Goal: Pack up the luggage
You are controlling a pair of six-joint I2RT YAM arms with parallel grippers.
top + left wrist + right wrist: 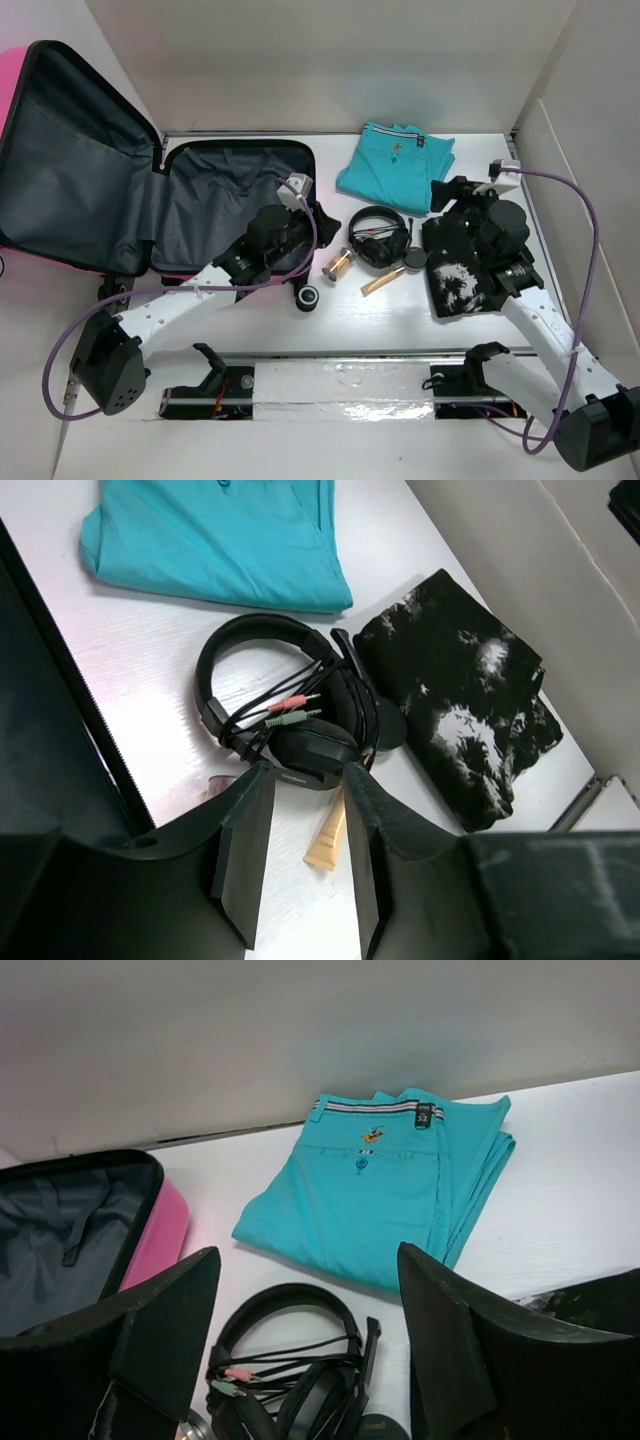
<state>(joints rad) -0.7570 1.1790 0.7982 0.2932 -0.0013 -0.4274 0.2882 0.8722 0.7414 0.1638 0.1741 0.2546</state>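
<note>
Bright, even light; soft shadows

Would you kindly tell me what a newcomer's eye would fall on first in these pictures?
The open hot-pink luggage at the far left stands out, with its dark grey lining on show. Bright teal folded trousers lie at the table's far edge, to the right of it. A black headset sits mid-table, and the left arm has its jaws open and aimed at it.

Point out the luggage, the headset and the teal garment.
luggage [70,160], top external view, grey lining of the open lid.
headset [312,748], left wrist view, near ear cup.
teal garment [370,1210], right wrist view, middle of the folded fabric.
</note>
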